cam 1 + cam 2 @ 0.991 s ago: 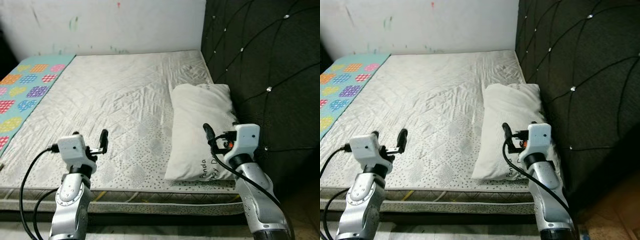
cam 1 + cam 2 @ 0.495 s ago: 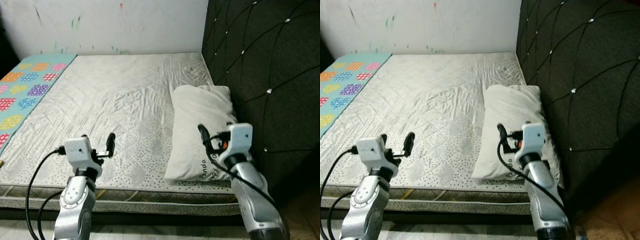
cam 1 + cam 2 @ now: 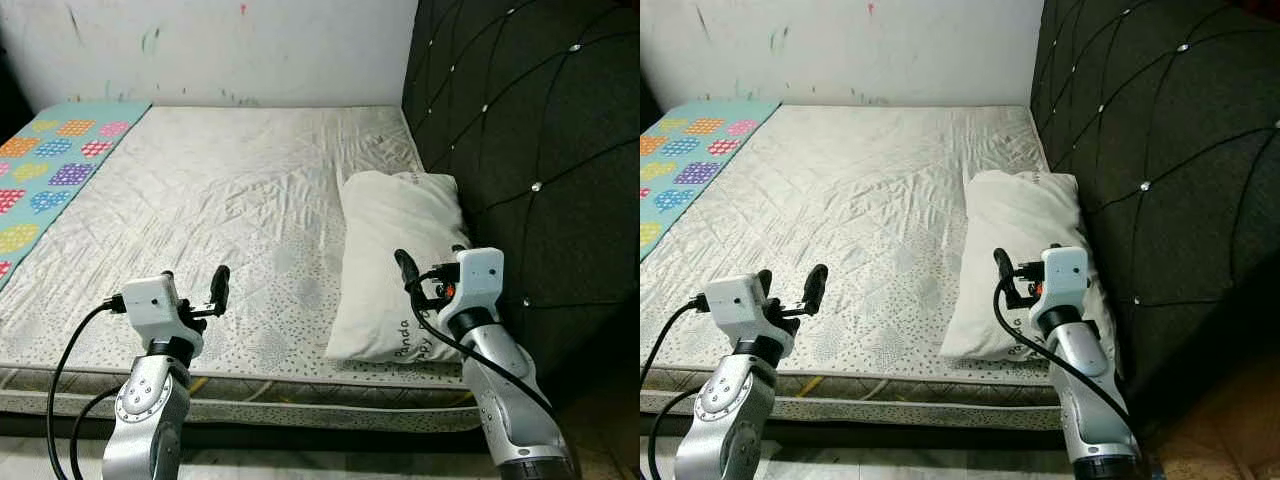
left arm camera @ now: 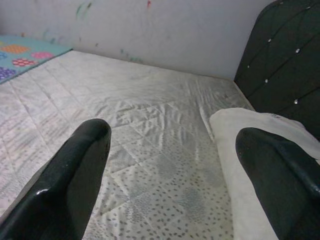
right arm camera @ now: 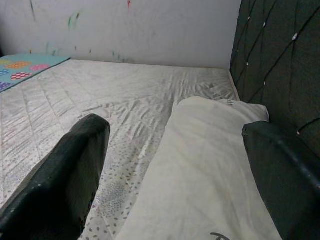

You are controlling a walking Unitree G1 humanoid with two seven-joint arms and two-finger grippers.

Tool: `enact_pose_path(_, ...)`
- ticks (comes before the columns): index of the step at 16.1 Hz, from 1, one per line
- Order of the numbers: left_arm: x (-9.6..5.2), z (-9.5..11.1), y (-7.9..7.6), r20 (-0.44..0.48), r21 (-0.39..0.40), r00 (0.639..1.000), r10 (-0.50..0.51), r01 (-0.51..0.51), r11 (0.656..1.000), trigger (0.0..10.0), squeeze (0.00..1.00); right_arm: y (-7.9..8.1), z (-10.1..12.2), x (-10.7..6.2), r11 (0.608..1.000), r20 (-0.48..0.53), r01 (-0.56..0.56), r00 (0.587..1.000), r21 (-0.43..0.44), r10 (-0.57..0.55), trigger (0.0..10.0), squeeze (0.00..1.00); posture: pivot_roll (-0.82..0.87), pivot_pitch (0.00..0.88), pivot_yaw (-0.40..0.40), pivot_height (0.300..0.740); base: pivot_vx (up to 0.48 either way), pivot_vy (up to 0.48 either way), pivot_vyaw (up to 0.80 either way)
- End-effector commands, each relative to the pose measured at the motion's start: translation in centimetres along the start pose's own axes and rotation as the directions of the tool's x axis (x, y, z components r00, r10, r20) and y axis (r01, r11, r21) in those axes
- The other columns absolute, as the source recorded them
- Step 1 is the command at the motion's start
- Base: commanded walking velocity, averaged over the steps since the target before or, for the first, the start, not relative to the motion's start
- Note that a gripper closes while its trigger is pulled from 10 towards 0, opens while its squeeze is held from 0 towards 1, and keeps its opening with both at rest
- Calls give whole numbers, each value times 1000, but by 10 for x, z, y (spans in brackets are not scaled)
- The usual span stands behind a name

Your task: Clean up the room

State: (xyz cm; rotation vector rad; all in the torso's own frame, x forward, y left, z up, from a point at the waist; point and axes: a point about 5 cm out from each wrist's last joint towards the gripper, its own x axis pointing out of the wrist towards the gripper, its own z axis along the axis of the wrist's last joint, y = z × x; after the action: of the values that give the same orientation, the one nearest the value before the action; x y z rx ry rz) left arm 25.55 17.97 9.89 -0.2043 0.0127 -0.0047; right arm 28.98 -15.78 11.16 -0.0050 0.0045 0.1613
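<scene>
Both arms have crept in toward the mattress (image 3: 230, 190) near edge, jaws wide and empty: right gripper (image 5: 175, 165) over the pillow (image 3: 395, 250) at the headboard (image 3: 520, 120) edge, left gripper (image 4: 175, 170) hovering, so likely lining up a pillow grab.

Left gripper (image 3: 190, 285) shifted right, right gripper (image 3: 420, 272) shifted left — slightly.

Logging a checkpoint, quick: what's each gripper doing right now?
Left gripper: open, empty, above the mattress.
Right gripper: open, empty, over the pillow.
</scene>
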Motion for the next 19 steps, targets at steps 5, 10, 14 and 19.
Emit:
enact_pose_path(5,-5,7,-12,9,-29,997,-75,75,997,10000,0,-3,5,1,1000,4,16,1000,-14,-16,10000,0,-172,0,18,740,164,0,0)
enact_pose_path(10,-4,7,-15,2,-42,997,-79,79,996,10000,0,-5,9,3,1000,14,5,1000,-30,-5,10000,0,-179,0,10,740,295,0,0)
enact_pose_path(14,-4,5,-15,-9,-50,997,-71,70,996,10000,0,-8,10,4,999,13,14,1000,-36,-14,10000,0,-183,0,7,740,200,0,0)
enact_pose_path(19,-2,1,-10,-36,-63,999,-10,7,998,10000,0,-12,10,4,998,13,24,1000,-52,-23,10000,0,-184,0,11,740,0,0,0)
